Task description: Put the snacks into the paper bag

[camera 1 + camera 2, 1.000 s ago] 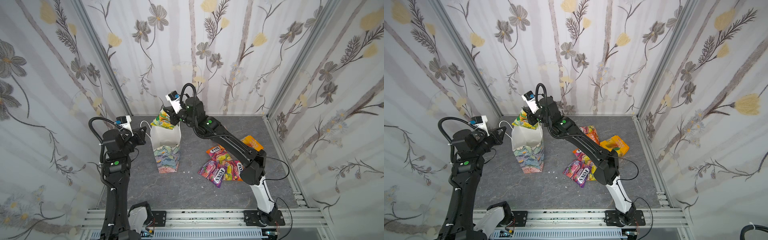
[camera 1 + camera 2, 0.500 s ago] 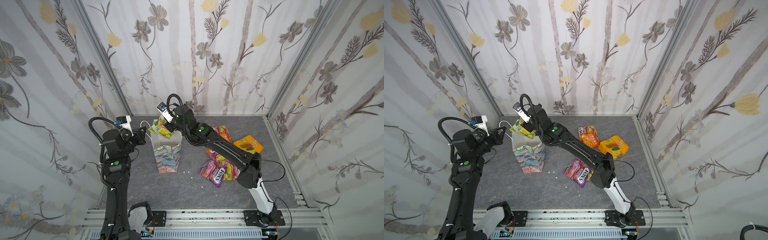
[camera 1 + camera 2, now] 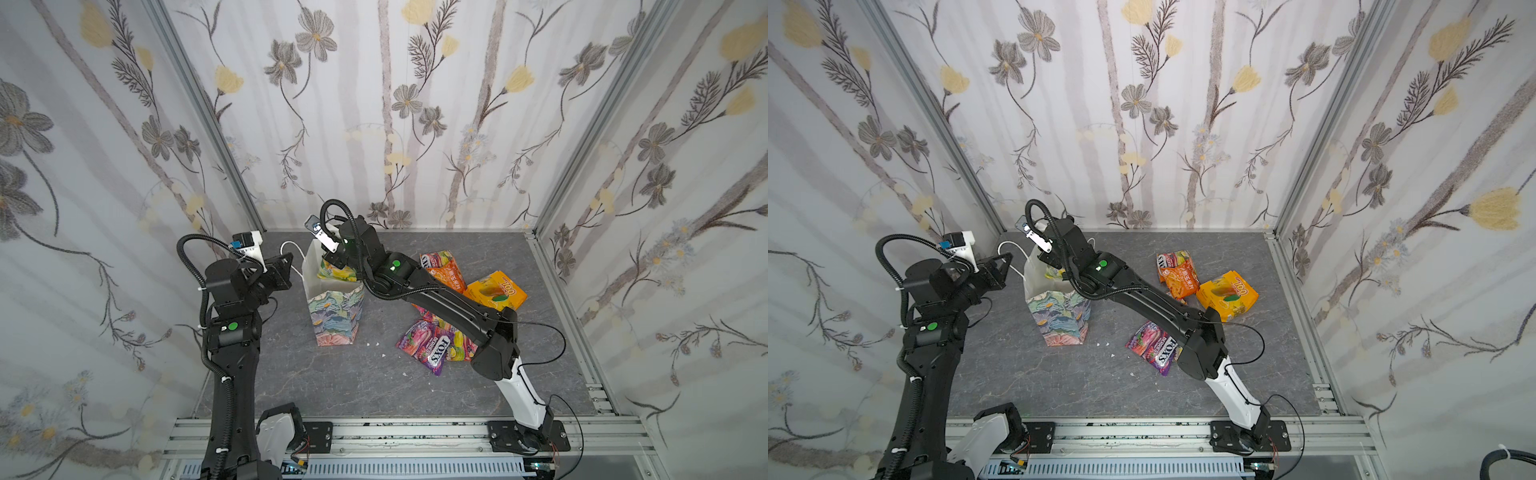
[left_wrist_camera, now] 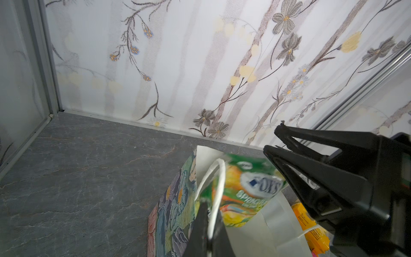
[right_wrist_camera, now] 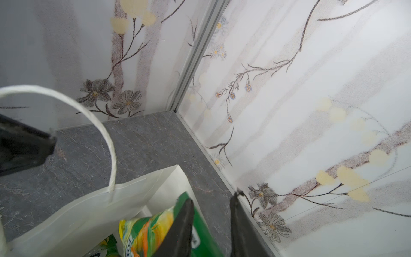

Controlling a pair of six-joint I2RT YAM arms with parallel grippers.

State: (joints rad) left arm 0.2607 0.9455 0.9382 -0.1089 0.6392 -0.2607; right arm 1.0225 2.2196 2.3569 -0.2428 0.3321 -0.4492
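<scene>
Your left gripper (image 3: 288,269) is clamped on the cord handle (image 4: 221,178) of the paper bag (image 3: 334,316), which stands upright on the floor (image 3: 332,374). Your right gripper (image 5: 212,198) hangs over the bag's mouth with its jaws apart. A green FOX'S pouch (image 4: 249,189) sits blurred in the opening. Further right lie a purple FOX'S BERRIES pouch (image 3: 424,343), an orange pouch (image 3: 449,276) and a yellow-orange box (image 3: 496,289).

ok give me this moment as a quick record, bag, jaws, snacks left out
paper bag: standing, mouth open
left jaws: shut on the bag's cord handle
right jaws: apart above the bag mouth
green pouch: in the bag mouth, partly inside
on floor: purple pouch, orange pouch, yellow box, more hidden under right arm
</scene>
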